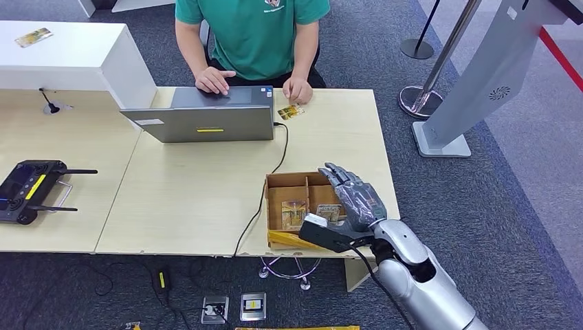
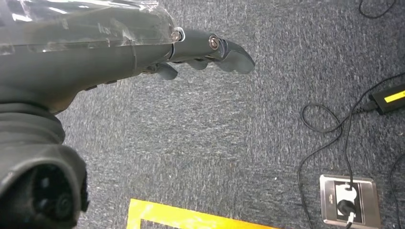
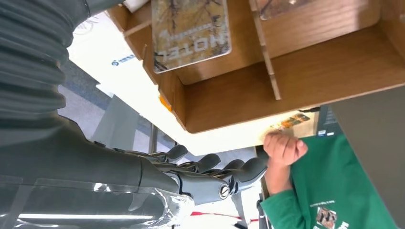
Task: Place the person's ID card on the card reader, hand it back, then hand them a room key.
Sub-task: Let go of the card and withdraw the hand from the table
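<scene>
Right hand (image 1: 354, 196), fingers extended and holding nothing, poised over the divided cardboard box (image 1: 280, 184) where room keys (image 1: 294, 211) lie, while the ID card (image 1: 290, 111) rests beyond the box beside the person's hand (image 1: 297, 89).

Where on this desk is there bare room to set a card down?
The bare desk between the laptop and the near edge, left of the black cable. It is crowded at the cardboard box, under the right hand.
</scene>
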Robot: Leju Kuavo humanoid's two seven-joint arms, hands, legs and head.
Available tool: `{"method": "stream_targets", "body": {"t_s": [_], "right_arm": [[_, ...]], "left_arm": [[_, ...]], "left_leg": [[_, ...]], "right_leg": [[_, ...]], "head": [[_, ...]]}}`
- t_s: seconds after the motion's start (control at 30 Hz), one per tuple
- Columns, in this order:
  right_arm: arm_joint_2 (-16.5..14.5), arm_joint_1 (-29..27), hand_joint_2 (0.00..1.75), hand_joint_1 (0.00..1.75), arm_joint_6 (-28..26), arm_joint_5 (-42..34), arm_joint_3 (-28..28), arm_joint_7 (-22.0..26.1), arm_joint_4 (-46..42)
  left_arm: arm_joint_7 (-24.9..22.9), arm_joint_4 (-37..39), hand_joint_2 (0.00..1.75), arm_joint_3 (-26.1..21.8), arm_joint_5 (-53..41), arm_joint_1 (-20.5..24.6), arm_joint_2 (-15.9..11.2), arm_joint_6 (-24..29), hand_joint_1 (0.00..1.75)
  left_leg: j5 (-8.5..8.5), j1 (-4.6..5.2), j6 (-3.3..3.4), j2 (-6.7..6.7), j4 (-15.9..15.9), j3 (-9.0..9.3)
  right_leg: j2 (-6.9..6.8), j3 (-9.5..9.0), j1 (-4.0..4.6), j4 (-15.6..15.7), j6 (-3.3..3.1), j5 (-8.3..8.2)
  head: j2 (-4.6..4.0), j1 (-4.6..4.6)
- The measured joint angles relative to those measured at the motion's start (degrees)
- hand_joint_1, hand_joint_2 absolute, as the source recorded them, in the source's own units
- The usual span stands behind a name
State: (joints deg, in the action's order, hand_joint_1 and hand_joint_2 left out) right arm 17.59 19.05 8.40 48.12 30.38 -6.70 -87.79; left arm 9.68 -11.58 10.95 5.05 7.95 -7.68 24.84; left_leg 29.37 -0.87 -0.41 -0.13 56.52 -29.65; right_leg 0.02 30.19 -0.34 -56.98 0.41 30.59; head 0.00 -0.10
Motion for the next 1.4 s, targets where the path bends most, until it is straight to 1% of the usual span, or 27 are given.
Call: {"method": "stream_targets", "body": {"t_s": [0.1, 0.27, 0.37, 0.5, 0.67, 0.83, 1.03, 1.2, 1.4], "right_arm": [[1.2, -0.69, 1.75, 0.0, 1.11, 0.02, -0.4, -0.71, -0.55], [3.63, -2.18, 1.75, 0.0, 4.84, 0.8, -0.69, -2.24, -1.34], [5.17, -3.14, 1.75, 0.0, 6.16, 1.38, -1.04, -2.93, -1.82], [6.74, -3.83, 1.75, 0.0, 6.56, 2.17, -1.39, -3.27, -2.01], [8.52, -4.31, 1.75, 0.0, 5.96, 3.06, -2.2, -2.37, -2.02], [8.79, -4.35, 1.75, 0.0, 5.53, 3.43, -2.33, -1.78, -2.02], [8.5, -4.1, 1.75, 0.0, 3.78, 3.66, -2.32, -0.34, -2.05], [7.98, -3.21, 1.75, 0.0, 1.96, 3.05, -2.36, 1.07, -2.62], [6.87, -1.68, 1.75, 0.0, 1.63, 2.87, -2.42, 2.09, -2.72]], "left_arm": [[0.0, 0.0, 0.0, 0.04, 0.02, -0.02, -0.14, -0.14, 0.0], [0.0, 0.0, 0.0, 0.11, 0.21, -0.02, -0.37, -0.37, 0.0], [-0.06, 0.0, 0.0, 0.13, 0.49, -0.02, -0.45, -0.43, 0.0], [-0.32, 0.0, 0.0, 0.2, 0.65, 0.0, -0.46, -0.39, 0.0], [-0.46, 0.0, 0.0, 0.54, 0.97, 0.01, -0.57, -0.32, 0.0], [-0.46, -0.01, 0.0, 0.69, 1.05, 0.04, -0.6, -0.3, 0.0], [-0.46, -0.02, 0.0, 0.86, 1.05, 0.05, -0.53, -0.12, 0.0], [-0.46, -0.02, 0.0, 0.93, 1.1, 0.05, -0.43, 0.37, 0.0], [-0.45, -0.02, 0.0, 0.96, 1.23, 0.06, -0.39, 0.43, 0.0]], "left_leg": [[0.0, 0.0, 0.0, 0.0, 0.0, 0.0], [0.0, 0.0, 0.0, 0.0, 0.0, 0.0], [0.0, 0.01, 0.0, 0.01, 0.0, 0.0], [0.0, 0.0, 0.0, 0.03, 0.0, 0.02], [0.0, 0.0, 0.0, 0.05, 0.0, 0.01], [0.0, 0.0, 0.0, 0.07, 0.0, 0.02], [0.0, 0.0, 0.0, 0.05, 0.0, 0.01], [0.0, 0.0, 0.0, 0.05, 0.0, 0.02], [0.0, 0.0, 0.0, 0.05, 0.0, 0.02]], "right_leg": [[0.0, 0.0, 0.0, 0.0, 0.0, 0.0], [0.0, 0.0, -0.01, 0.01, 0.0, 0.0], [0.0, 0.0, -0.01, 0.01, 0.0, 0.0], [0.0, 0.0, 0.0, 0.01, 0.0, 0.0], [0.0, -0.01, 0.0, 0.0, 0.0, 0.0], [0.01, -0.01, 0.0, -0.01, 0.0, 0.0], [0.0, -0.02, 0.0, -0.02, 0.0, 0.0], [0.0, -0.04, 0.0, -0.02, 0.0, 0.0], [0.0, -0.04, 0.0, -0.03, 0.0, 0.0]], "head": [[0.0, 0.0], [0.0, 0.01], [0.0, 0.01], [0.0, -0.01], [0.0, 0.0], [0.0, -0.01], [0.0, -0.01], [0.0, 0.0], [0.0, -0.01]]}}
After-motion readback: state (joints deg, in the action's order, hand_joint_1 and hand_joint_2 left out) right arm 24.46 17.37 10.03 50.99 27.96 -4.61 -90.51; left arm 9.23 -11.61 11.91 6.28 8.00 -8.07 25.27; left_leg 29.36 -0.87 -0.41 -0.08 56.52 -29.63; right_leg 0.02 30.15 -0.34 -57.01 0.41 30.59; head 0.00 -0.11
